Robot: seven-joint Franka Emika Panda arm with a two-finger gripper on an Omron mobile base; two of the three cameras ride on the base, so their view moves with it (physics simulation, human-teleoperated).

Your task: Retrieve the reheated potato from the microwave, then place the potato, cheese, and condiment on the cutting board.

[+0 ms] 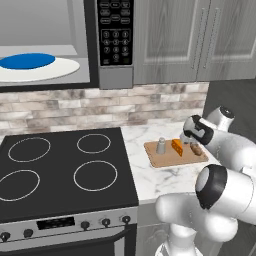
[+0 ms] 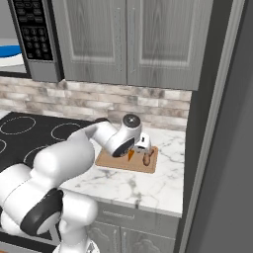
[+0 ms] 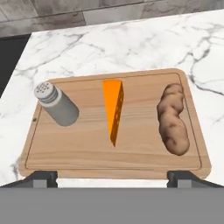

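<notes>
Lined up on the cutting board (image 3: 109, 155): condiment (image 3: 57, 104), cheese (image 3: 113, 109), potato (image 3: 174, 119). Above them, gripper (image 3: 112, 178) spread wide, holding nothing. Risk ahead: a careless retreat clipping the upright shaker and toppling it off the board.
</notes>
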